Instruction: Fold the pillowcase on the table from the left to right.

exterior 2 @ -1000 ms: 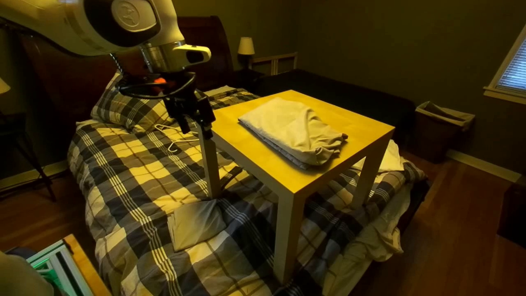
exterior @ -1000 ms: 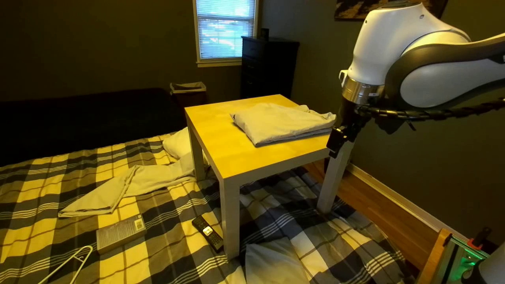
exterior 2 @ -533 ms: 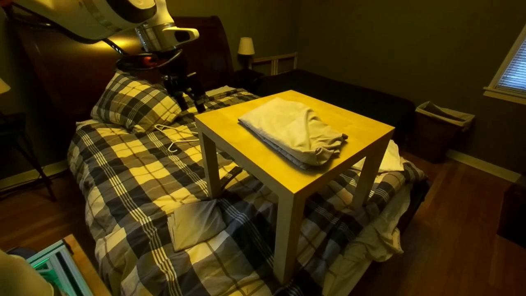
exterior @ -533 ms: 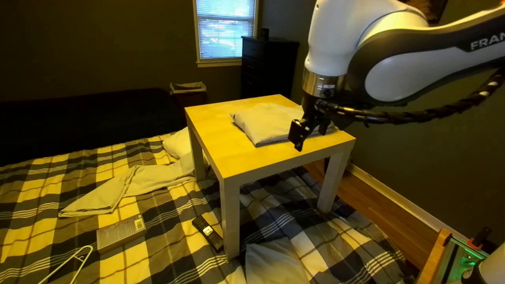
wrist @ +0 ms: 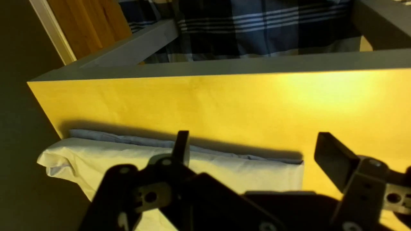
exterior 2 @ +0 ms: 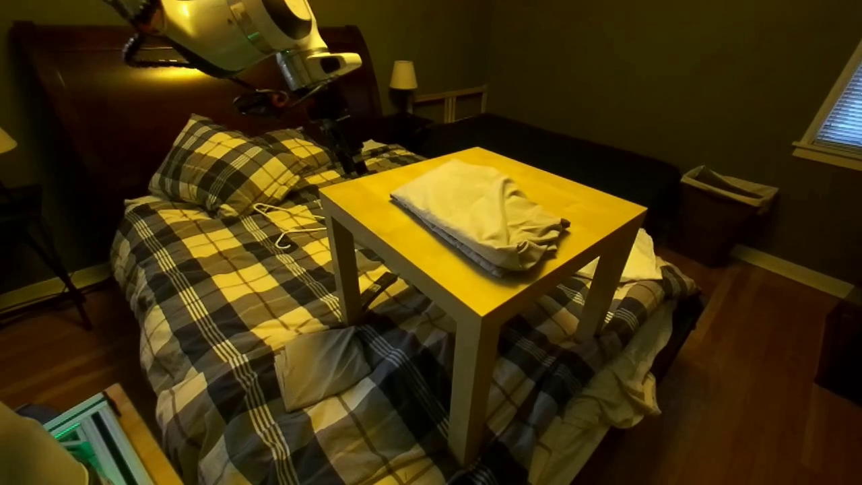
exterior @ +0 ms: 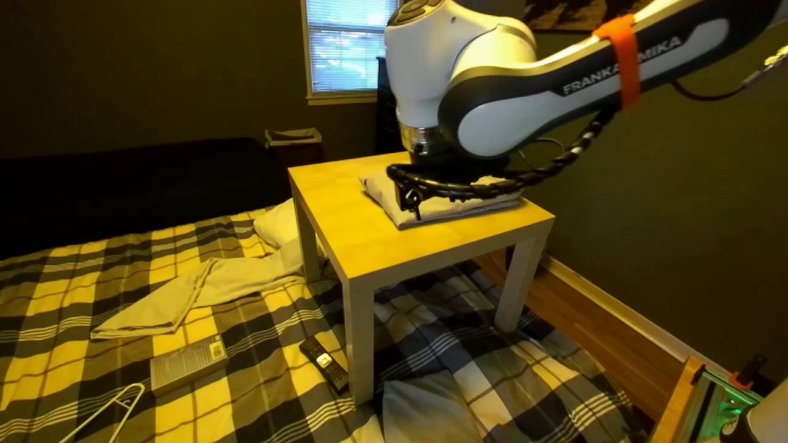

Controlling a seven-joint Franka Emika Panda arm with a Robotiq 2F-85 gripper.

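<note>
One layered pillowcase point(exterior 2: 465, 209) lies on the surface point(exterior 2: 579, 202), bunched at one end. Gripper point(wrist: 253, 139) stands wide, nothing held; its height hard to judge. Should descend slowly, pinch an edge's upper layer only, carry rightward low.

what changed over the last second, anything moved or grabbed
The arm and gripper have swung leftward in an exterior view, from the right corner of the table to in front of the pillowcase as seen there. Nothing was grasped or released: the gripper stays open. The pillowcase, table and remote lie as before.
</note>
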